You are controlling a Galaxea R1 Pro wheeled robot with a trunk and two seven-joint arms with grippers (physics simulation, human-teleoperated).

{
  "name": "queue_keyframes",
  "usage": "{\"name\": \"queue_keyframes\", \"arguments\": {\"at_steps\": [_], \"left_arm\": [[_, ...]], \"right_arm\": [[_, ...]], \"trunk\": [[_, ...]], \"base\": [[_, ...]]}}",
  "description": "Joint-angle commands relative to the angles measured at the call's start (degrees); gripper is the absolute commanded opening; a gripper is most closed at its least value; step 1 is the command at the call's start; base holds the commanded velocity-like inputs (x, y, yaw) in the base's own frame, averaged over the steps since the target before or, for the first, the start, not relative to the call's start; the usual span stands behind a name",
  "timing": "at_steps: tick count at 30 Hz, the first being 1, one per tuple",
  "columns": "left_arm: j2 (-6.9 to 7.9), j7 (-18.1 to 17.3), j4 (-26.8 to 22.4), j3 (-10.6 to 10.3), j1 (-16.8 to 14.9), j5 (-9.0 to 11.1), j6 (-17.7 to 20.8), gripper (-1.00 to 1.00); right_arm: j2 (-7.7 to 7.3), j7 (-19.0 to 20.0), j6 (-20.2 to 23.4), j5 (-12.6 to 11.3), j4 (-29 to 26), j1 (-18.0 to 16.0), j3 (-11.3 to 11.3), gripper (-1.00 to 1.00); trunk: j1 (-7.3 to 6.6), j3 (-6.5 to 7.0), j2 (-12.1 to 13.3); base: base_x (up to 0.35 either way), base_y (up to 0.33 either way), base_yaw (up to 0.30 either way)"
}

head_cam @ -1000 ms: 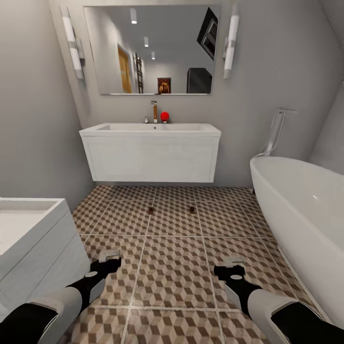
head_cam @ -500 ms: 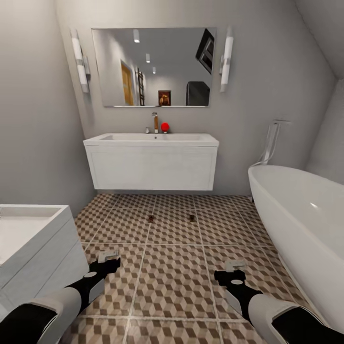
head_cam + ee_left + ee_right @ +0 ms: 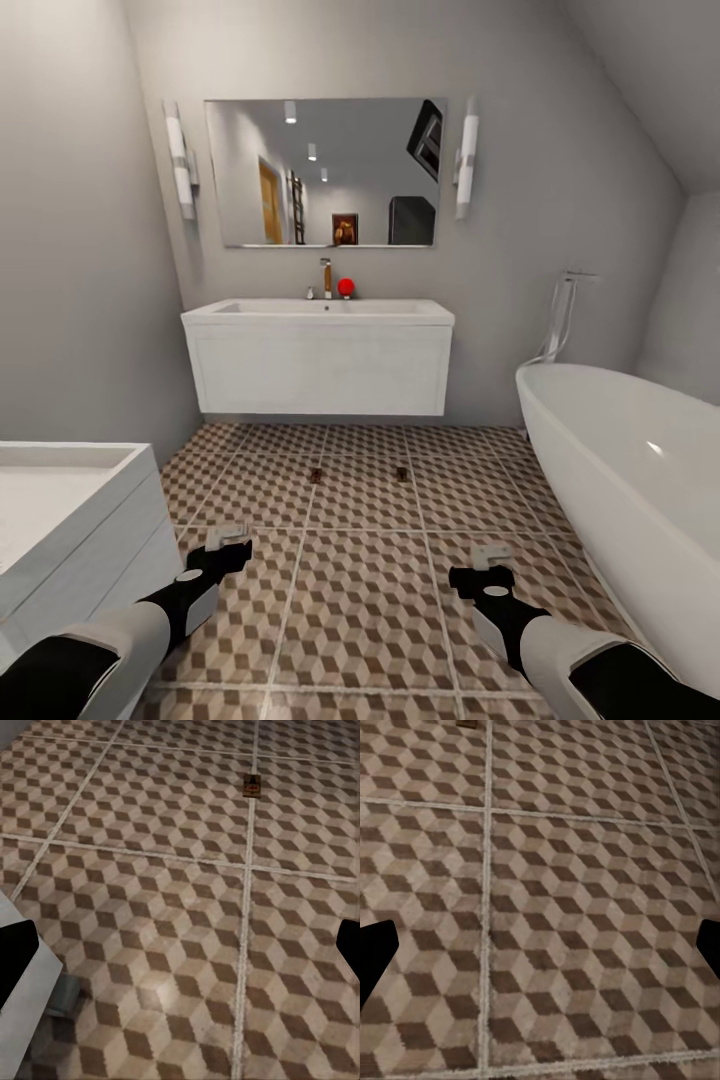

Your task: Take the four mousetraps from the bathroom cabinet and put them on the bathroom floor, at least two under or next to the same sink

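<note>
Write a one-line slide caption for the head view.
Two mousetraps lie on the cube-patterned bathroom floor in front of the wall-hung sink, both arms' empty tools held low.

Head cam sits high, faces fwd and down across the bathroom floor [image 3: 360,560] toward the sink [image 3: 318,312] on the far wall. Both wrist cams look down at the tiles from closer. Left wrist shares one mousetrap [image 3: 253,786] w/ head view, probably the left one [image 3: 315,475].
</note>
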Motion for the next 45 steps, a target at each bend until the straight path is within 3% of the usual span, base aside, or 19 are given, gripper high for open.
{"name": "queue_keyframes", "arguments": {"at_steps": [1,17,45], "left_arm": [[-0.02,0.2,0.0,-0.5,0.0,0.3,-0.1,1.0],[0.24,0.1,0.0,-0.5,1.1,3.3,-0.2,1.0],[-0.75,0.0,0.0,-0.5,1.4,3.6,0.1,1.0]], "right_arm": [[0.04,-0.1,-0.3,-0.6,0.2,-0.1,0.5,1.0],[0.11,-0.1,-0.3,-0.6,0.2,-0.1,0.5,1.0],[0.28,-0.1,-0.3,-0.6,0.2,-0.1,0.5,1.0]], "trunk": [[-0.04,0.17,0.0],[-0.45,3.71,0.2],[-6.6,8.74,11.5]], "base": [[0.0,0.0,0.0],[0.0,0.0,0.0],[0.0,0.0,0.0]]}}
